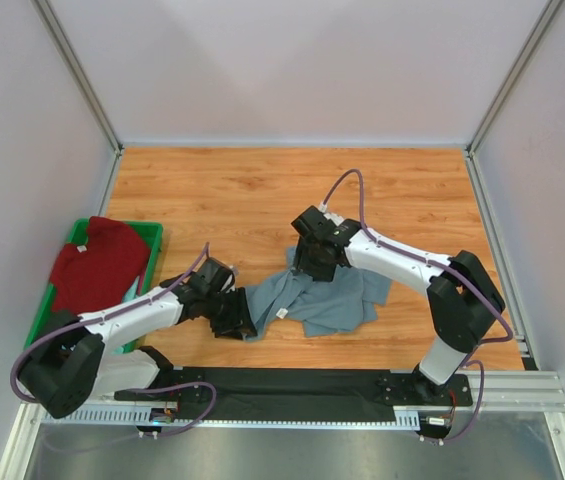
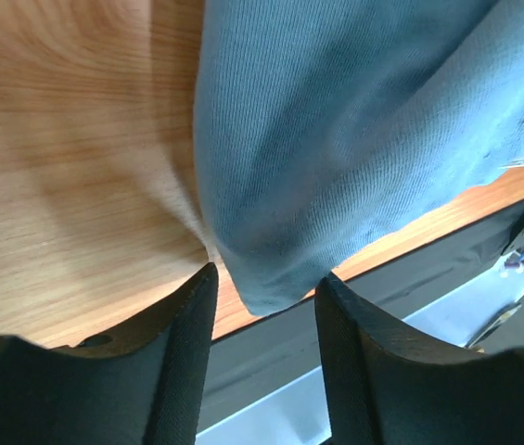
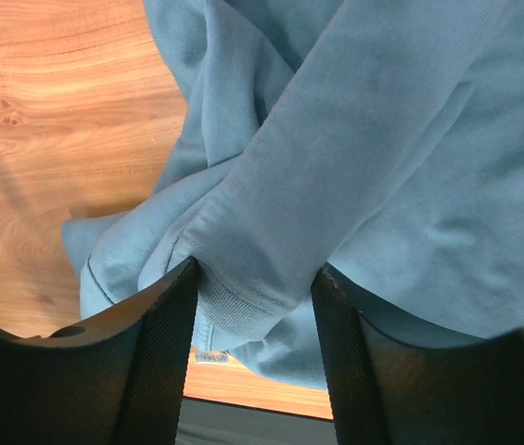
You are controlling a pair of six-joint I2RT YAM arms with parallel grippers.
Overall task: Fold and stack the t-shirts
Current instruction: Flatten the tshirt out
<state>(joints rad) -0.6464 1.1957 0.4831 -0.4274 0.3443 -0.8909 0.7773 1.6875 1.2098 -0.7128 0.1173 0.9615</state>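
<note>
The slate grey-blue t-shirt (image 1: 330, 300) lies crumpled on the wooden table near the front centre. My left gripper (image 1: 238, 316) is at its left edge. In the left wrist view the gripper (image 2: 269, 274) is open, with a corner of the shirt (image 2: 336, 139) hanging between the fingertips. My right gripper (image 1: 312, 266) is over the shirt's back edge. In the right wrist view it (image 3: 257, 267) is open and straddles a thick fold of the shirt (image 3: 382, 167). The dark red t-shirt (image 1: 97, 265) lies in the bin. The mint-green t-shirt is partly in view under it.
The green plastic bin (image 1: 152, 235) stands at the table's left edge beside the left arm. A black rail (image 1: 292, 385) runs along the front edge, close under the left gripper. Grey walls enclose the back and both sides.
</note>
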